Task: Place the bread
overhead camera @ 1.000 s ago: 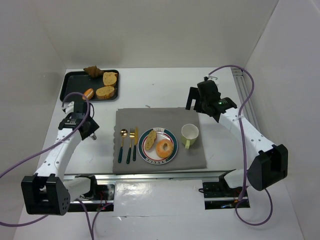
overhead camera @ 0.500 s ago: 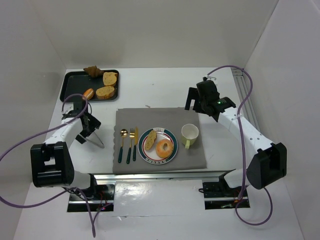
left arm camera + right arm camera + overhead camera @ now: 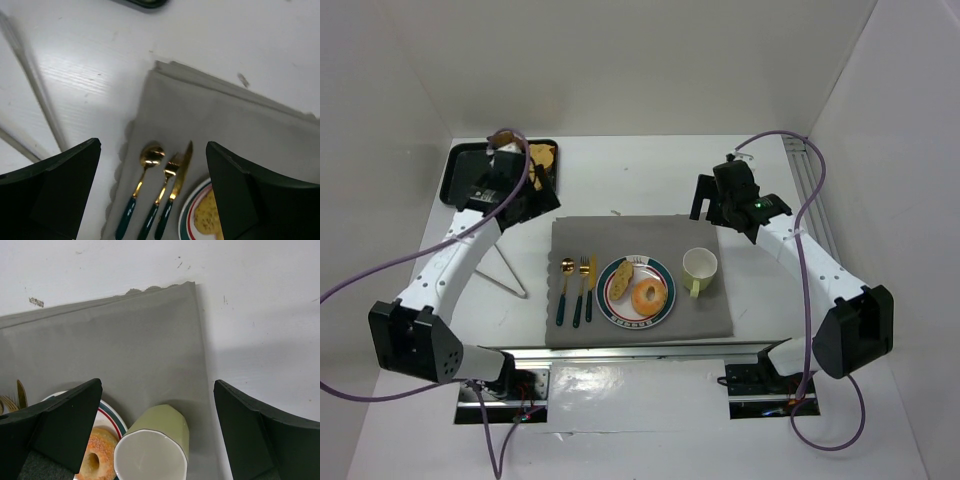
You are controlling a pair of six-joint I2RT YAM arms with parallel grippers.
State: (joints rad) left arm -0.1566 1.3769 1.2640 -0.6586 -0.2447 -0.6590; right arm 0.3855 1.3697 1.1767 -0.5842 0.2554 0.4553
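- Bread [image 3: 542, 155] sits on the black tray [image 3: 458, 170], far left, partly under my left arm [image 3: 460, 250].
- Left fingers [image 3: 55, 190] wide apart, empty; I'd centre over one piece before closing.
- Plate [image 3: 669, 303] already has a slice [image 3: 622, 277].
- Right fingers [image 3: 260, 430] spread, empty, above the cup [image 3: 160, 430].

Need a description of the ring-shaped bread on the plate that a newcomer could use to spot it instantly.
Find the grey mat in the middle of the white table; a round plate sits on it between the cutlery and the pale green cup. The ring-shaped bread lies on the plate's cup side; unlike the flat slice beside it, it has a hole.
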